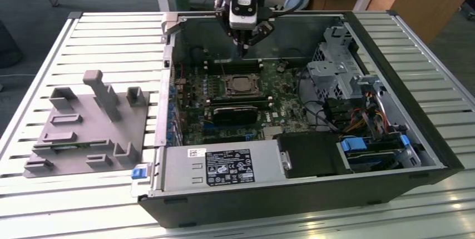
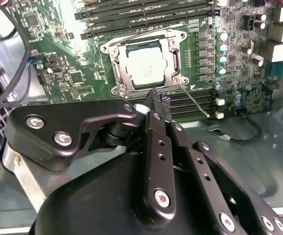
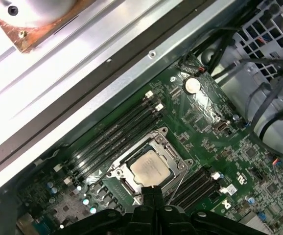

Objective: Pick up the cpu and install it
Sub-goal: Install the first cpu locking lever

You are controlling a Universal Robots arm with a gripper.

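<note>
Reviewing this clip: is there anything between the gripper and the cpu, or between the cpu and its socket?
Nothing visible. The cpu already lies inside the socket frame on the motherboard. The gripper hangs well above the frame, its fingers shut and empty, with open space between them and the chip.

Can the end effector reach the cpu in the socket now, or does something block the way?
Probably yes. The cpu lies face up in its socket, uncovered, and the end effector hangs closed well above it inside the open computer case, with nothing between them.
</note>
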